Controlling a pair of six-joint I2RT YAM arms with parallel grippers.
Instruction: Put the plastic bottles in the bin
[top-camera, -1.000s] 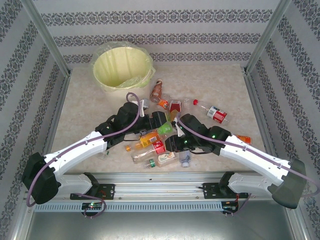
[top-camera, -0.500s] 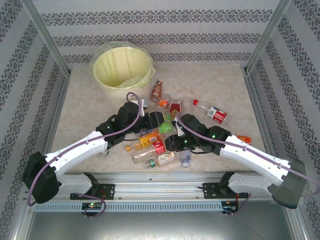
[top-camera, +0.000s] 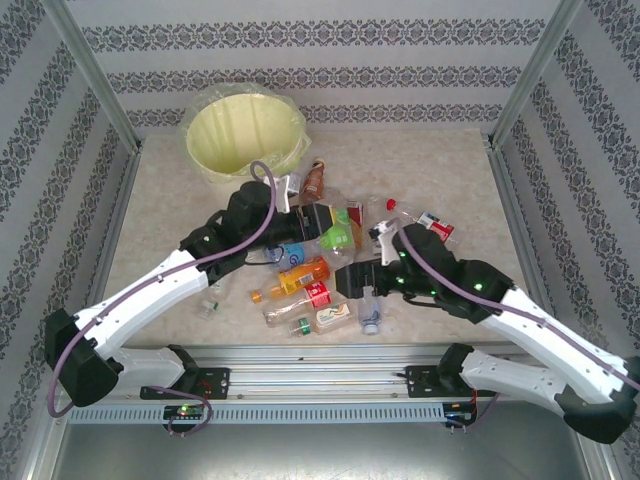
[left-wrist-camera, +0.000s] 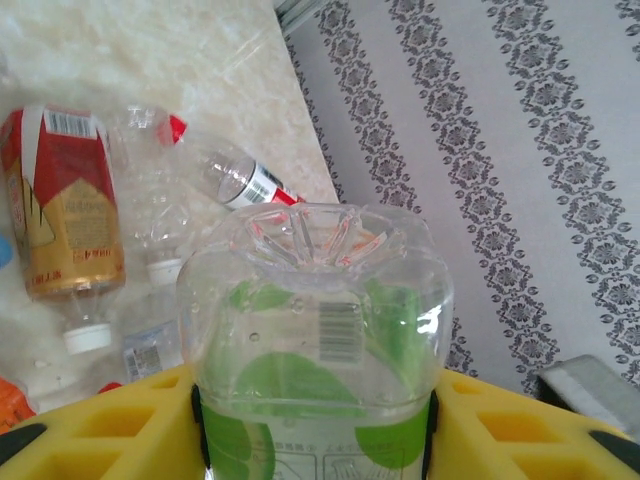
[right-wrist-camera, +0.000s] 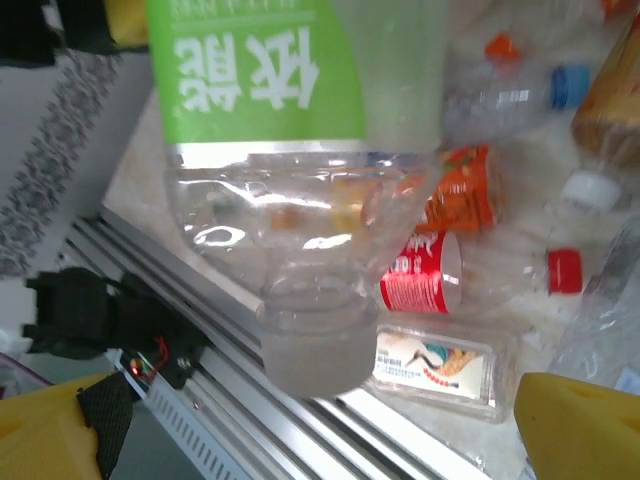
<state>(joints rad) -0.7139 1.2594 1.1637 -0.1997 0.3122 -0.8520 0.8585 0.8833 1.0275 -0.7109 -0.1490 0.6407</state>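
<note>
Left jaws clamped on green-label bottle (left-wrist-camera: 315, 340), over pile (top-camera: 305, 295) at counter (top-camera: 440, 170) middle. Right jaws wide apart, holding nothing, bottle neck just ahead. Bin (top-camera: 235, 140) at far left corner. Best: grip firm, swing high, clear rim, drop well inside.

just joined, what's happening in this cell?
The left gripper is shut on a green-labelled bottle, held clear of the table. The right gripper is open, its fingers wide apart near that bottle's cap end. A pile of other bottles lies on the table; the bin sits at the far left corner.
</note>
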